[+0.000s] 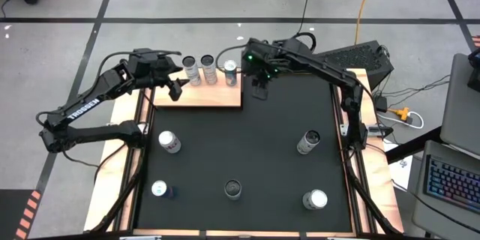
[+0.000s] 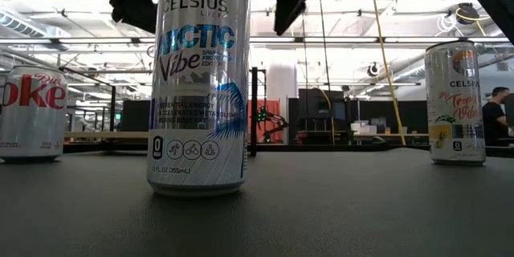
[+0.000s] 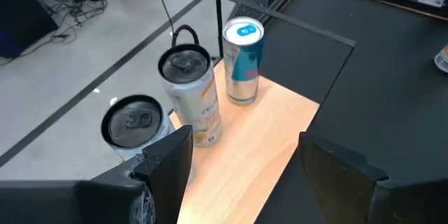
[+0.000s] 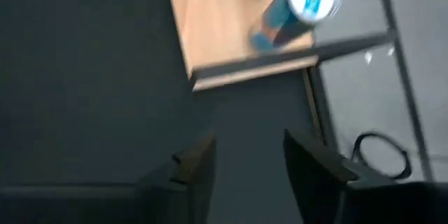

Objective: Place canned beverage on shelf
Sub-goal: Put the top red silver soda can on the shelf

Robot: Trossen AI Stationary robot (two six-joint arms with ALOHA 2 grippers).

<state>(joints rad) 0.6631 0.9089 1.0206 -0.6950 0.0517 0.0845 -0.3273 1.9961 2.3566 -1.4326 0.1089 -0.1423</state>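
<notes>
Black mat (image 1: 247, 150), shelf (image 1: 214, 97) bearing three upright cans (image 1: 209, 70), both hands parted, holding nothing.

Right wrist view smears the blue can (image 4: 297, 7) and shelf (image 4: 217, 28); a second can at twelve o'clock is cut off. Low view crops the Celsius can's (image 2: 199, 80) top.

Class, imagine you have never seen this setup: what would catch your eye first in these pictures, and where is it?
Probably the tall Celsius can filling the low view, standing on the black mat. Next, three cans lined along the far edge of the shelf, with the left gripper hovering at its left end and the empty right gripper, fingers apart, just off its right end.
</notes>
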